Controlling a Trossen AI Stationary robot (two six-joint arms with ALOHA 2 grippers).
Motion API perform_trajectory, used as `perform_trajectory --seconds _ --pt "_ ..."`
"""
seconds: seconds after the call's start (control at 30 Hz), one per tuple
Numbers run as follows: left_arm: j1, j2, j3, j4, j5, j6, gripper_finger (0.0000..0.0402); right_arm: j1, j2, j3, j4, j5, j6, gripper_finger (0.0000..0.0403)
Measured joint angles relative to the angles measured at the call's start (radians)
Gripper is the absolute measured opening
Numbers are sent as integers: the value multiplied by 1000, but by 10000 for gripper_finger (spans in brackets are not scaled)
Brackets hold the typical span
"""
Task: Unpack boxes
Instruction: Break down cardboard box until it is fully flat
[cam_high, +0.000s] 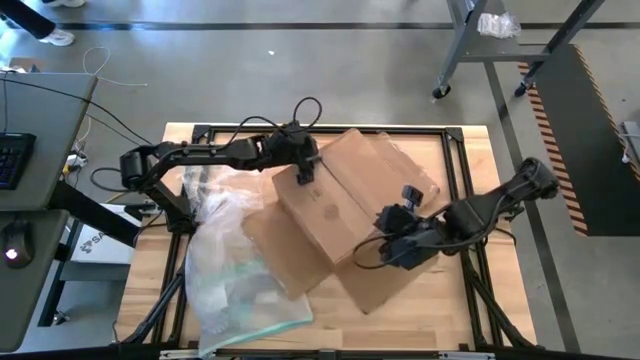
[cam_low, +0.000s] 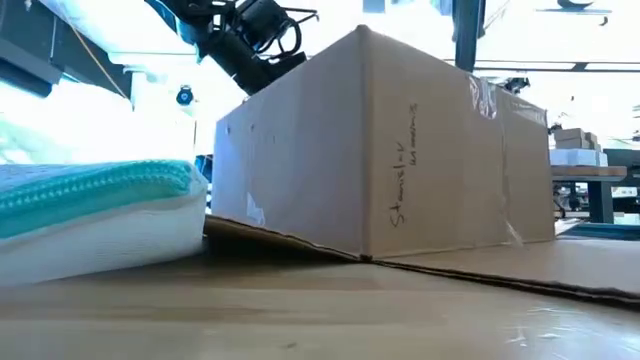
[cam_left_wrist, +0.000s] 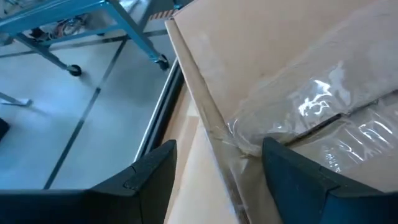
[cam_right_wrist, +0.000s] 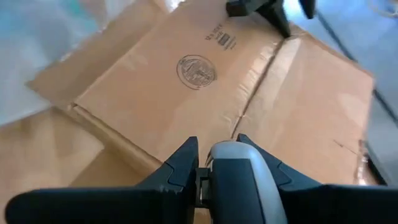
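The brown cardboard box (cam_high: 345, 195) sits in the middle of the table with its bottom flaps spread flat on the wood; it fills the low view (cam_low: 380, 150). Clear tape (cam_left_wrist: 311, 106) covers its top seam. My left gripper (cam_high: 305, 168) is open at the box's far left top edge (cam_left_wrist: 205, 118), one finger on each side of that edge. My right gripper (cam_high: 395, 243) hovers at the box's near right side, shut on a rounded grey tool (cam_right_wrist: 233, 165), and points along the top seam (cam_right_wrist: 252, 99). My left gripper straddles the box's top edge (cam_left_wrist: 214, 134) where the taped seam ends, coming from above and the left; I cannot tell whether either finger touches the cardboard. My right gripper pinches the grey tool (cam_right_wrist: 236, 155) between its two fingers (cam_right_wrist: 183, 162), with the tool pointing forward over the box's top; its tip is hidden.
A clear plastic pouch with a teal edge (cam_high: 245, 295) lies at the near left, close in the low view (cam_low: 100, 195). Clear plastic (cam_high: 215, 195) lies beside the left arm. The box's flat flaps (cam_high: 385, 285) cover the near right. Black frame rails (cam_high: 455, 170) border the table.
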Motion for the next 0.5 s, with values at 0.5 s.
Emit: perform_trajectory --seconds 0.5 --pt "-142 -131 -6 140 257 -108 213 -62 0 -2 -53 127 -118 69"
